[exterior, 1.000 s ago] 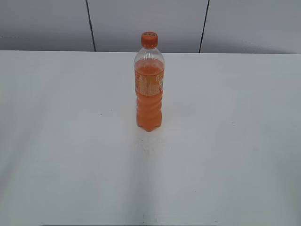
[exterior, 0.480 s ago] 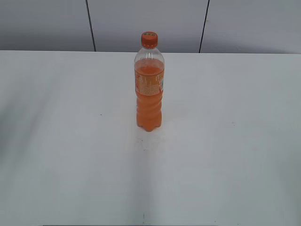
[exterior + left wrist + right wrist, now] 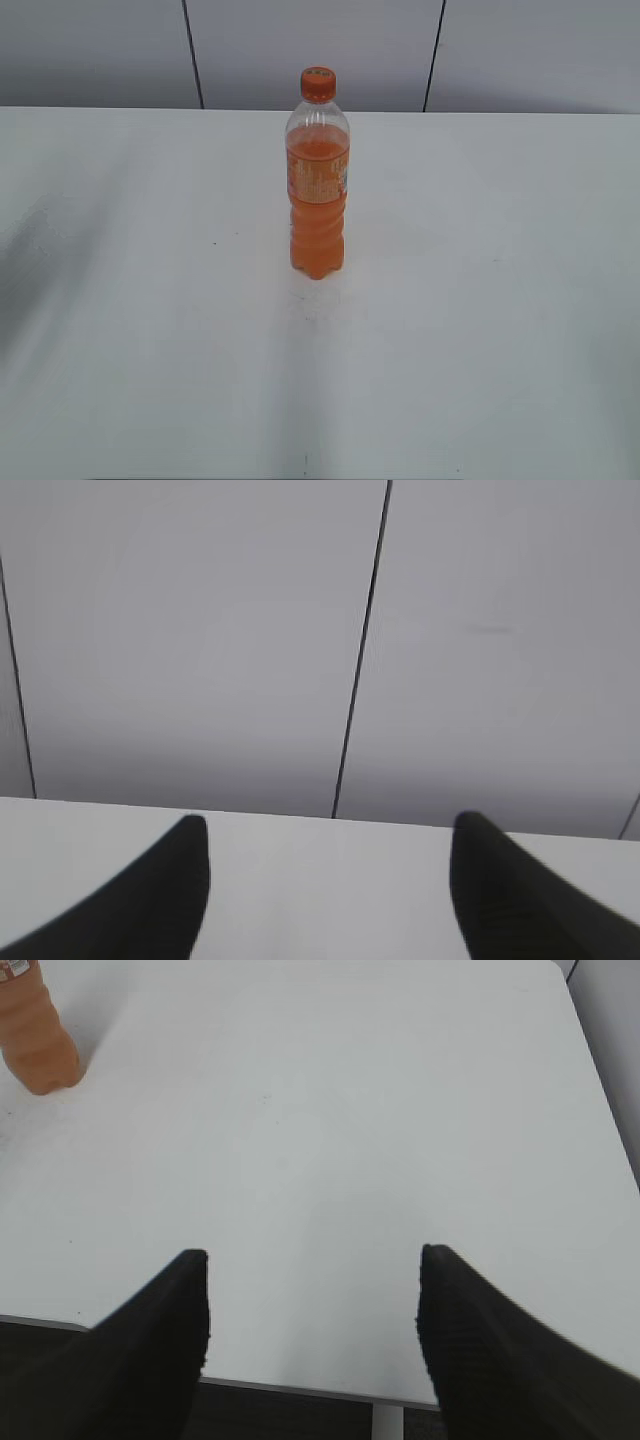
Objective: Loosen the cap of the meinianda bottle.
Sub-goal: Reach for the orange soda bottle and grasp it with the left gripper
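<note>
The meinianda bottle (image 3: 318,190) stands upright on the white table (image 3: 480,300), a little behind its middle, clear plastic with orange drink and an orange label band. Its orange cap (image 3: 318,84) sits on top, with nothing touching it. Neither gripper shows in the exterior view. In the left wrist view my left gripper (image 3: 328,825) is open and empty, facing the grey wall; the bottle is out of that view. In the right wrist view my right gripper (image 3: 313,1260) is open and empty near the table's front edge; the bottle's lower body (image 3: 38,1050) shows far off at the top left.
A grey panelled wall (image 3: 310,50) with dark seams runs behind the table. The table's front edge (image 3: 300,1388) lies just under my right gripper, with a white leg (image 3: 388,1422) below it. A soft shadow lies on the table's left side (image 3: 40,270).
The bottle has not moved. The shadow on the table's left side has grown darker and spread.
</note>
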Controlling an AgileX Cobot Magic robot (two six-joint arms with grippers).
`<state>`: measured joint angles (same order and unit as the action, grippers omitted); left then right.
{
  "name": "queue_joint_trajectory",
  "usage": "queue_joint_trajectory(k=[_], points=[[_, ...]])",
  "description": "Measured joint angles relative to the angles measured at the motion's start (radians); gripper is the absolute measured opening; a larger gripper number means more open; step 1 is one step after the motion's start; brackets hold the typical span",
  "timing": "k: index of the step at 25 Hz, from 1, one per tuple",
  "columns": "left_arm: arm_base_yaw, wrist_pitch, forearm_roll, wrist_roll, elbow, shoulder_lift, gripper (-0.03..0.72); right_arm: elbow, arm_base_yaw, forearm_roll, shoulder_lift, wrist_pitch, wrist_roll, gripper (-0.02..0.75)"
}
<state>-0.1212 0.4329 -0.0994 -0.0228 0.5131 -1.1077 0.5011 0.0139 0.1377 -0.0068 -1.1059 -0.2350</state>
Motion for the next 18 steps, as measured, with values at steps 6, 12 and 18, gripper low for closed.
queue_joint_trajectory(k=[6, 12, 18], points=[[-0.058, 0.224, 0.263, -0.125, -0.042, -0.145, 0.456, 0.000, 0.000, 0.000, 0.000, 0.000, 0.000, 0.491], [0.027, 0.506, 0.689, -0.339, -0.043, -0.363, 0.454, 0.000, 0.000, 0.000, 0.000, 0.000, 0.000, 0.491], [0.166, 0.741, 1.183, -0.385, 0.051, -0.603, 0.454, 0.000, 0.000, 0.000, 0.000, 0.000, 0.000, 0.491]])
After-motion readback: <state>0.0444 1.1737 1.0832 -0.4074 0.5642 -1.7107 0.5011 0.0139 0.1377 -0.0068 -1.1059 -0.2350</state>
